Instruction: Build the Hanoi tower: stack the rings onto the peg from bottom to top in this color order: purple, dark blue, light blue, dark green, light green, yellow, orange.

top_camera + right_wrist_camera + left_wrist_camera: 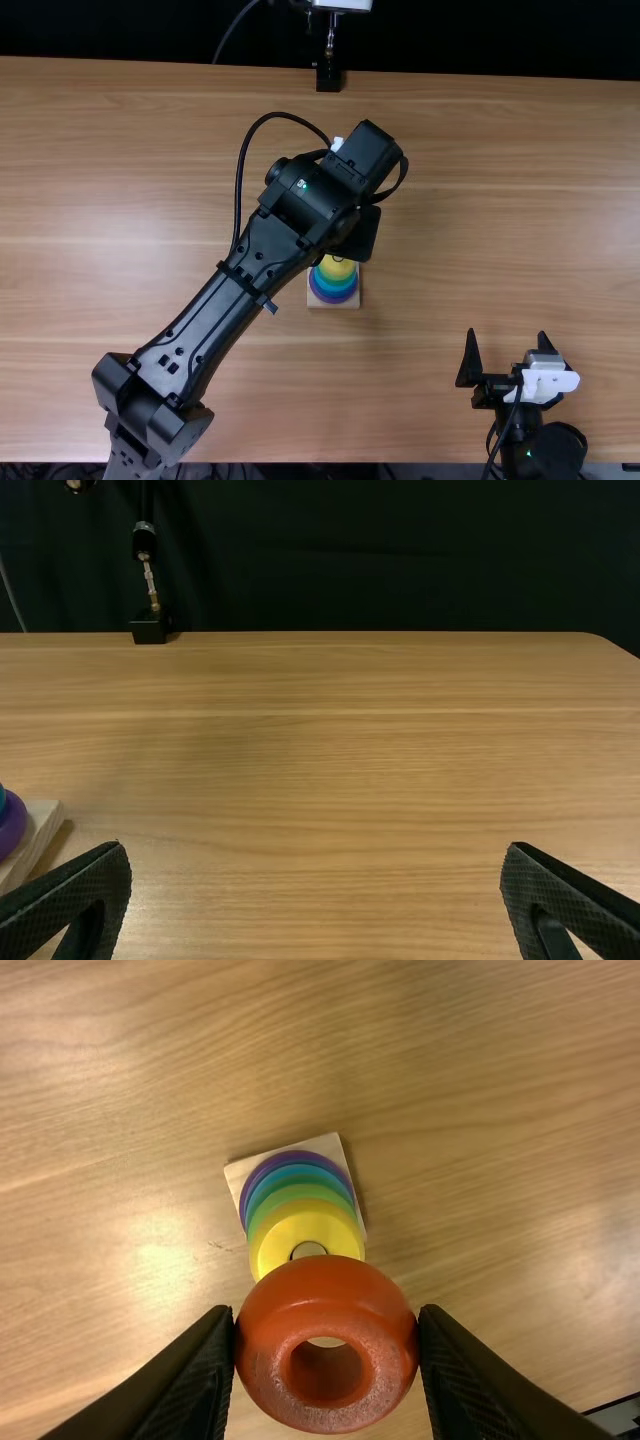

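While the left arm spans from the near edge of the tabletop to its middle, the left claw is positioned over the stack in the top view. In the left wrist view, this claw is parted to the width of the orange ring and grips it by opposite sides, one finger against each. The hole of the orange ring faces the wrist camera. In the same view, the orange ring overlaps the near edge of the yellow ring; whether the two touch cannot be determined. The yellow ring is the uppermost ring on the peg, the rounded top of which is exposed at its centre. Beneath it, bands of green, blue and purple are exposed in that descending order, purple being lowest; the exact count of green and blue rings cannot be determined. The stack is seated on a square wooden base, which lies flat on the tabletop. The right claw is located near the tabletop's near edge, right of the stack, with its fingers spread wide and nothing between them.
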Motion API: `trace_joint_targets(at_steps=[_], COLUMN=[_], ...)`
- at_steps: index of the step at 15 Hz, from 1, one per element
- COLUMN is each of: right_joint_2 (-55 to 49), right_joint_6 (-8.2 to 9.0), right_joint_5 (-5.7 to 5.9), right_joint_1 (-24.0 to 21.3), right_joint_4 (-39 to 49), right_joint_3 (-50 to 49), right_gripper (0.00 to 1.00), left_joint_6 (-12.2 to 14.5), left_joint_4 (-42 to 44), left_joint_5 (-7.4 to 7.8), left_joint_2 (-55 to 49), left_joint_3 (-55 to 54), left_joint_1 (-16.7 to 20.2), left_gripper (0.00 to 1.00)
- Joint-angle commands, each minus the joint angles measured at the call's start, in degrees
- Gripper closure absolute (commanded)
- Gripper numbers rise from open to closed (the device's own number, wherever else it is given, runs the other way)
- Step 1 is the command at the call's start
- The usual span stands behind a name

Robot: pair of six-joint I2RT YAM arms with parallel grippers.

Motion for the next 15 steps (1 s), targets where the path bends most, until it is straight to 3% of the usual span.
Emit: trace_joint_targets(at_steps=[1, 13, 14, 15], right_joint_2=[-0.73, -0.73, -0.73, -0.73], right_joint_6=[-0.02, -0.02, -0.02, -0.02], right_joint_5=[0.76, 0.76, 0.76, 0.76], right_joint_1=[-0.18, -0.18, -0.18, -0.18], right_joint_4=[-4.22, -4.32, -4.22, -4.22], right_joint_3=[-2.54, -2.54, -2.54, -2.54], right_gripper=[0.00, 0.00, 0.00, 0.00], left_joint_6=[-1.38, -1.27, -1.17, -1.17], left_joint_4=[-0.09, -0.41, -0.51, -0.51], left_joint_5=[-0.08, -0.08, 0.03, 0.13], left_joint_2=[1.20, 4.54, 4.54, 4.62], left_joint_3=[1.19, 0.14, 0.05, -0.04], left_joint_1=[-0.35, -0.35, -0.35, -0.35], left_gripper=[1.00, 1.00, 0.84, 0.48])
